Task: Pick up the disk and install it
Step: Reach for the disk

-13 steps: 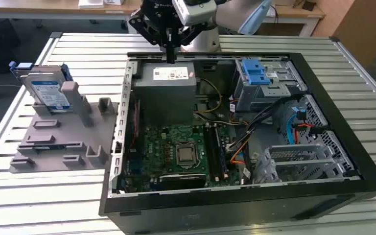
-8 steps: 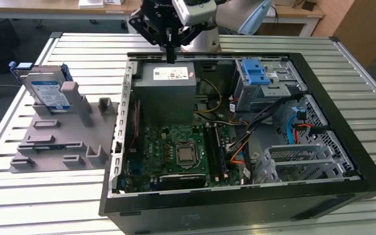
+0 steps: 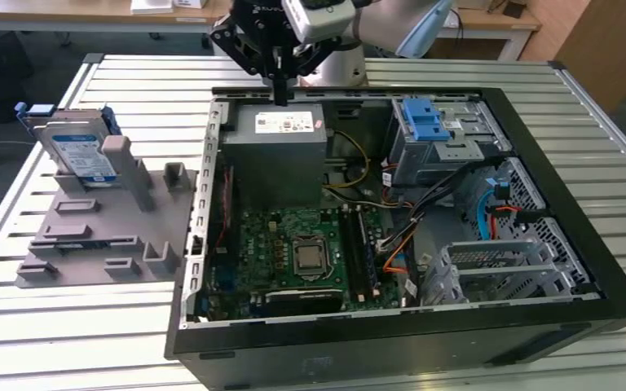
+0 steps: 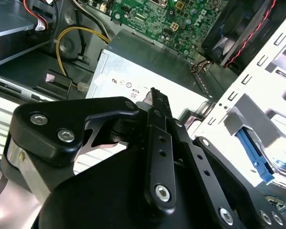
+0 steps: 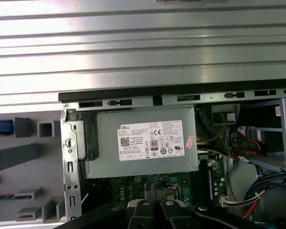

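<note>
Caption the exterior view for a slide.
Claw hovers above the power supply; the disk stands in the grey fixture beside the case.

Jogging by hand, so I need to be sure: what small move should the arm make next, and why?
Probably shift the gripper toward the exterior view's left: it hangs shut and empty above the power supply, while the disk stands in the grey fixture outside the case.

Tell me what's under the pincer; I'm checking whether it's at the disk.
The grey power-supply box lies under the pincer. The disk stands apart in a grey holder. The box hides whatever lies beneath it.
</note>
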{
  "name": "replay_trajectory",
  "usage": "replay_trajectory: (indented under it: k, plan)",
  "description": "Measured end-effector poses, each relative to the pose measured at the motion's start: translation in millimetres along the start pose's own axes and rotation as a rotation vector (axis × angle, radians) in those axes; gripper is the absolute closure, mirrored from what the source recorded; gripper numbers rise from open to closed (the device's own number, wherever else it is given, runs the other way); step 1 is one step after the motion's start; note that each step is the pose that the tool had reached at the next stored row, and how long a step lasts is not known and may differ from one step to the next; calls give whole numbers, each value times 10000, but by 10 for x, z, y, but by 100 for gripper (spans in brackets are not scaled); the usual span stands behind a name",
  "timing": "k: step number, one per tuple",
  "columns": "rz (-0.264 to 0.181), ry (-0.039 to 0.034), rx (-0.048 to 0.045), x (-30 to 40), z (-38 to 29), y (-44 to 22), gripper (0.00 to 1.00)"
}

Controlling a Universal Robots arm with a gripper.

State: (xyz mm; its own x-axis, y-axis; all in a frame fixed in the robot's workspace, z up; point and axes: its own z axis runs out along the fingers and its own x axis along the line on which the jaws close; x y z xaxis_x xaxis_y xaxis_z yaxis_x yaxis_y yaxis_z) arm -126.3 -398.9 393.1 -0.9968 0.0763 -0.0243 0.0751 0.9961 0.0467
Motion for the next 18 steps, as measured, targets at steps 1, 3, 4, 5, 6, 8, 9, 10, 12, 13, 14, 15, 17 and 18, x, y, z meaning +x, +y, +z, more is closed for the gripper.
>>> replay_trajectory:
  k: [1,3,4,5,6,8,9,10,12,13,14,15,17,18]
  plan:
    - [0,0,0,6,0,0,89]
    - [-1,1,1,8,1,0,89]
    - [-1,1,1,8,1,0,89]
    - [-1,1,1,8,1,-1,89]
    - [0,1,0,9,1,-1,89]
    - [0,0,0,10,1,-1,89]
    - [2,0,0,18,1,-2,89]
    - [1,0,0,25,1,-2,89]
    - [0,1,0,40,1,-3,89]
    - [0,1,0,48,2,-4,89]
    - [0,0,0,56,2,-4,89]
    - [0,1,0,65,2,-5,89]
    - [1,0,0,81,2,-6,89]
    - [1,1,0,86,2,-6,89]
